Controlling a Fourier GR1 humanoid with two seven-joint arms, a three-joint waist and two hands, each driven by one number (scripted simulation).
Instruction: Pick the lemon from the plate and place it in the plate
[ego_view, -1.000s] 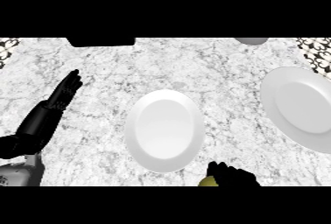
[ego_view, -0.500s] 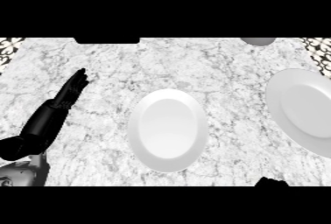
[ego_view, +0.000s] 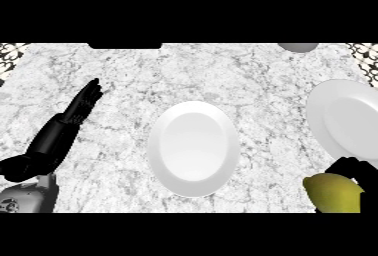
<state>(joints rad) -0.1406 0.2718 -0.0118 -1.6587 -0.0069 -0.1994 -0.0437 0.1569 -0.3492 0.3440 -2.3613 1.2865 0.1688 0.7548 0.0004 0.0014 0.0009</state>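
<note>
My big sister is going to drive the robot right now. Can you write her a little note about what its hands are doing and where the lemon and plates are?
Right hand: low at the view's right edge, fingers curled round the lemon, which is lifted off any plate.
Left hand: open, fingers straight, resting at the view's left over the counter, holding nothing.
Middle plate: nothing on it.
Right plate: at the view's right edge, partly cut off, nothing on the part that shows.
Done: lemon is picked up.
Left: carry it over a plate, likely the right one, set it down, and let go.
</note>
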